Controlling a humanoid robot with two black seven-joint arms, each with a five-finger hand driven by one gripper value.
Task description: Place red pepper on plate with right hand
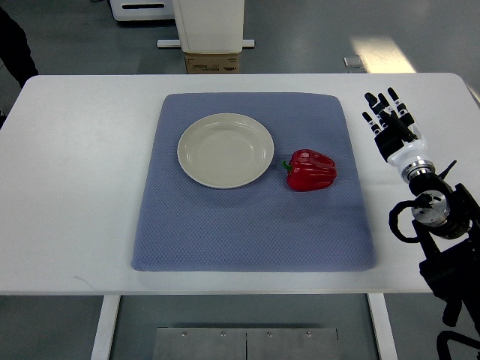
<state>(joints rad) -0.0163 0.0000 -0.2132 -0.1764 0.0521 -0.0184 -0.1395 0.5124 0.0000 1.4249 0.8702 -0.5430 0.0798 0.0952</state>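
Observation:
A red pepper with a green stem lies on its side on the blue mat, just right of a cream plate. The plate holds nothing. My right hand hovers over the white table to the right of the mat, about a hand's width from the pepper. Its black-tipped fingers are spread, pointing away, and hold nothing. The right arm comes in from the lower right corner.
The white table carries the mat in its middle. Beyond the far edge stand a white machine base and a cardboard box on the floor. A dark shape shows at the far left edge.

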